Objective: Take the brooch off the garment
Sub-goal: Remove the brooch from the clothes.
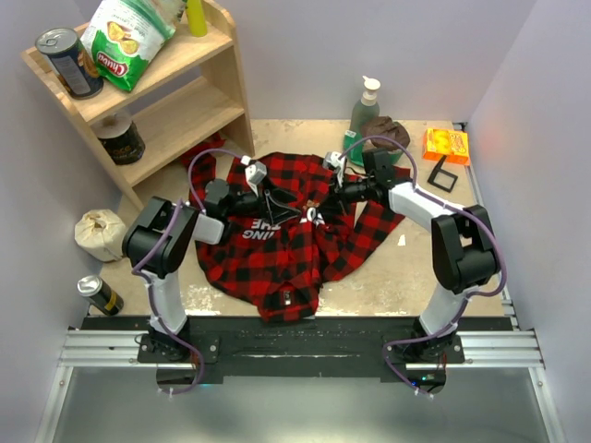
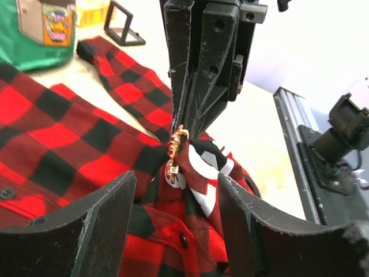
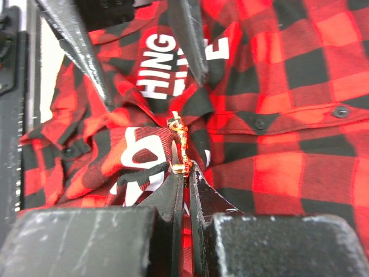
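Brooch [image 3: 180, 144]: small gold-toned piece, standing on a raised fold of the garment [image 1: 277, 258], beside its white lettering. Right gripper [image 3: 184, 173]: jaws closed, tips pinching one end of the brooch. Left gripper [image 2: 177, 176]: jaws apart, both fingers short of the same fold. Garment: red-and-black plaid shirt, spread over the middle of the tabletop [image 1: 369, 281]. Wooden shelf [image 1: 233, 88], far-left corner: upper board holds a green chip bag [image 1: 125, 37] and a blue can [image 1: 69, 63]; lower board holds a dark tin [image 1: 120, 140].
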Controlling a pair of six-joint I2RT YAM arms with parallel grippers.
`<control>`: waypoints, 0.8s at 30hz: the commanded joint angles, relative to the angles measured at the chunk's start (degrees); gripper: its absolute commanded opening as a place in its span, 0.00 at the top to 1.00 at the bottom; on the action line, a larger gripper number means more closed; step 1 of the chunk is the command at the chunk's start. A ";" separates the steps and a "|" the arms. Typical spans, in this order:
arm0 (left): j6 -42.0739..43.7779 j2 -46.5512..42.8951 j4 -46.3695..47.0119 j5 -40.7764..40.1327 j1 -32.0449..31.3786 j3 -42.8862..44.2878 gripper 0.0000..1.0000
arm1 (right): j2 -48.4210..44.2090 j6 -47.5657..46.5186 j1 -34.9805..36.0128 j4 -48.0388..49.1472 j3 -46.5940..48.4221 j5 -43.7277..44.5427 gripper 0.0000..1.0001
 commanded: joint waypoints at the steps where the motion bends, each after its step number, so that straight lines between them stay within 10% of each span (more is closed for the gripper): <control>1: 8.67 -3.66 -1.66 -1.37 0.26 1.17 0.36 | -3.68 -0.59 -0.07 2.64 -0.46 5.32 1.00; 11: 24.05 -9.99 -23.99 -12.08 -4.39 3.81 0.46 | -6.06 1.43 -0.07 4.66 -1.44 8.85 1.00; 24: 22.75 -9.91 -34.81 -21.14 -10.20 8.90 0.55 | -7.55 6.97 0.11 9.58 -3.55 15.35 1.00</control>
